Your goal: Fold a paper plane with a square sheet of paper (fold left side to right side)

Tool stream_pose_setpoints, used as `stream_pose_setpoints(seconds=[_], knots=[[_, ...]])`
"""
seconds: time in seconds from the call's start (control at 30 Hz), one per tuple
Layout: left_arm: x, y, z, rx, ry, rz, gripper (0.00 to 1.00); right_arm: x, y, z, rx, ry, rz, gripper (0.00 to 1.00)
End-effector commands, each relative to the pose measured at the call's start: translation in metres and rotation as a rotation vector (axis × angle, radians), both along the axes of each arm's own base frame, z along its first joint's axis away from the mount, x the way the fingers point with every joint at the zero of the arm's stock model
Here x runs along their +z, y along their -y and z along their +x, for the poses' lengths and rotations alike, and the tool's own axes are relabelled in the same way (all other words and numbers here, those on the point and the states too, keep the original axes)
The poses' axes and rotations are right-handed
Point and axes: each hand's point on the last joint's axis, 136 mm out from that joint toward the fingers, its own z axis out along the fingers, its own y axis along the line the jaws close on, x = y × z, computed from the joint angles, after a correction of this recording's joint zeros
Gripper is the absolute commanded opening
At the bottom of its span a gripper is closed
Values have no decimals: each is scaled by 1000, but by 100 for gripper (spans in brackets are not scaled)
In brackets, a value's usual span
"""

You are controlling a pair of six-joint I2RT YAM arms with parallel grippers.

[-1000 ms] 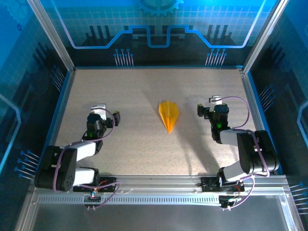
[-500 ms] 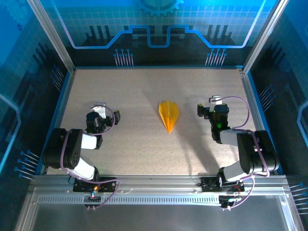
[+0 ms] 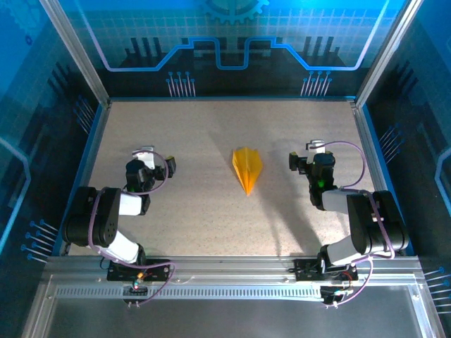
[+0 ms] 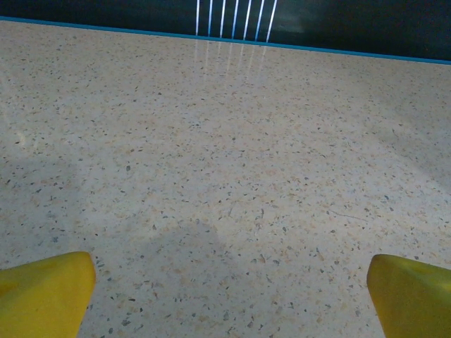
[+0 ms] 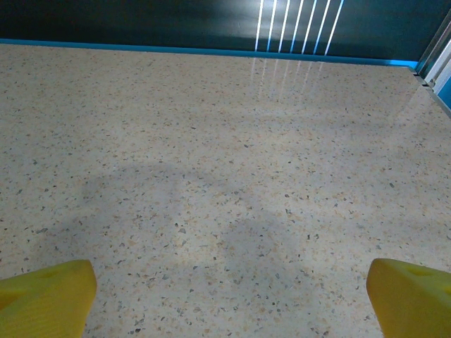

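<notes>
the paper plane (image 3: 246,169) lies flat near the middle of the table (image 3: 197,127), a narrow yellow-orange dart with its point towards the near edge and its blunt end towards the far edge. a centre crease runs along it. nothing touches it.

the left gripper (image 3: 150,160) sits low over the table well to the left of the plane, and the right gripper (image 3: 306,155) sits well to its right, so the plane lies between the two and apart from both. in the left wrist view the yellow fingertips (image 4: 46,292) stand wide apart at the bottom corners with bare speckled table between them. the right wrist view gives the same picture: fingertips (image 5: 49,296) spread wide and nothing in between. neither hand holds anything.

judged from how the paper lies, the folding looks finished, or very nearly so. the sheet is already down to its dart shape and both arms stand off it. whether the wings lie fully flat and even is too small to tell from above.

if any step is left, it is likely a last press along the crease. that would call for one gripper to come in over the plane from the side and bear down gently, so the light paper does not slide on the smooth table. otherwise the arms need only keep clear.
</notes>
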Motion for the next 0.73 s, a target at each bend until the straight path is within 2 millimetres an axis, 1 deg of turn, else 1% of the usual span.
stream_pose_setpoints(seconds=[0.0, 0.43, 0.47, 0.53, 0.7], knots=[[7, -1, 6, -2, 22, -3, 100, 2, 1, 4, 5, 5, -7, 99], [7, 4, 7, -26, 18, -3, 100, 3, 1, 4, 5, 7, -7, 99], [6, 3, 6, -26, 16, -2, 100, 2, 0, 4, 11, 5, -12, 99], [7, 3, 7, -26, 18, -2, 100, 1, -8, 6, 48, 2, -27, 99], [7, 3, 7, -26, 16, -2, 100, 1, -8, 5, 53, -2, -19, 99]])
